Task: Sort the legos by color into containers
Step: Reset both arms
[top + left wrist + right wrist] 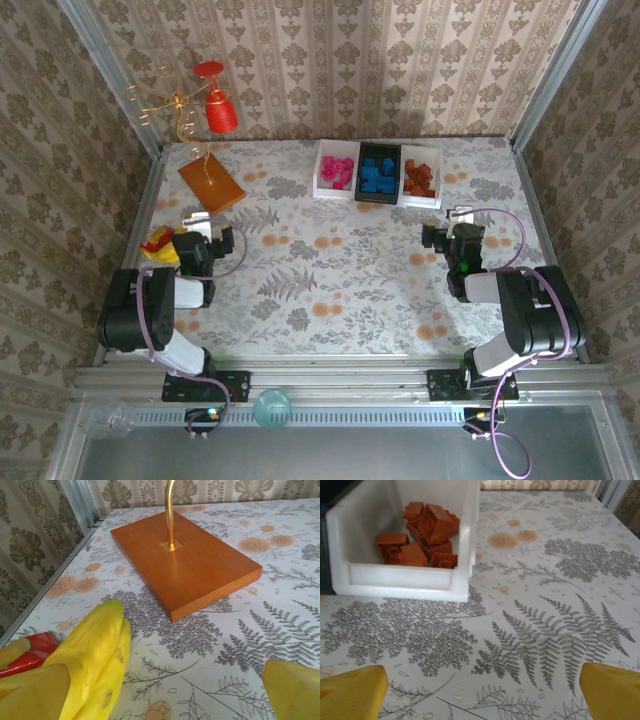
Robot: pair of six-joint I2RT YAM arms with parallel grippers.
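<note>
Left end effector (214, 243) at left of top view, jaws wide apart, nothing between; same in left wrist view (160, 697). Right end effector (447, 238) at right, jaws also spread, holding nothing (482, 692). Floral tabletop (330, 285) bare between arms. Orange-brown board (212, 183) upper left, gold rod (170, 515) rising from it. Three containers in row at top centre: white tray (321, 186), black tray (360, 192), white tray (421, 201). Banana toy (97, 655) just beside left finger. Legos sorted inside trays: pink (340, 172), blue (377, 178), brown (420, 178).
</note>
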